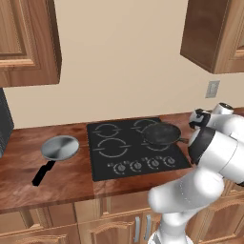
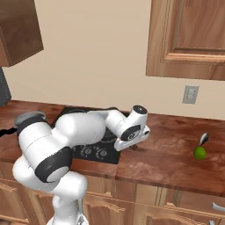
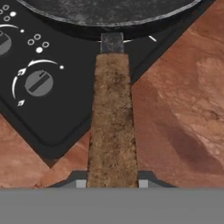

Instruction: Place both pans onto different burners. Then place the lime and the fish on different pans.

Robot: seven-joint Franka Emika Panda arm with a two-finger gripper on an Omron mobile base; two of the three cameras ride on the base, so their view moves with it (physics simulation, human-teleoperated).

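You are holding the round dark grey-black frying pan (image 1: 162, 133) by its rough brown handle (image 3: 113, 127), with the hand (image 3: 112, 183) closed tight on that handle, one finger on each side of it at the near end. The pan is sitting over the flat black glass cooktop (image 1: 112, 159), on its right side and above the row of four front knobs (image 1: 143, 165), roughly over the right-hand grey ring burner, though you cannot tell from here whether it is resting on the glass or hanging just above it. To do this step well, you should be keeping the pan level, centring its base on that ring, and letting it settle fully before you loosen the grip, then drawing the hand straight back along the handle so you are not dragging the pan off its mark. The shiny round silver steel frying pan with a black handle (image 1: 58, 149) is waiting on the brown wooden worktop (image 1: 47, 181) well to the left of the cooktop, and the other rings are standing free for it. The small round yellow-green lime (image 2: 200, 152) is lying on the worktop well to the right of the cooktop, with a small slim dark-and-white object (image 2: 203, 139) just behind it, too small to identify. Wooden wall cupboards (image 1: 26, 40) are hanging above a cream wall with a grey socket plate (image 2: 190, 94).
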